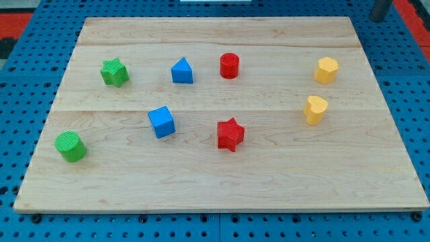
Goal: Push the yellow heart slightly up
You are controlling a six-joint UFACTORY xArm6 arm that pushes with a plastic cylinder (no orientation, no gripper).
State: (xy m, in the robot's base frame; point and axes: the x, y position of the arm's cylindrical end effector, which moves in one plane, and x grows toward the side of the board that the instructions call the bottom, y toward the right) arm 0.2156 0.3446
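The yellow heart (315,109) lies on the wooden board (222,181) at the view's right, just below a yellow hexagon (326,70). My tip (380,20) shows at the view's top right corner, just past the board's upper right edge. It is well above and to the right of the heart and touches no block.
A red cylinder (230,65), a blue triangle (182,70) and a green star (115,72) sit in the upper row. A blue cube (161,122), a red star (230,134) and a green cylinder (70,146) sit lower down. Blue pegboard (416,81) surrounds the board.
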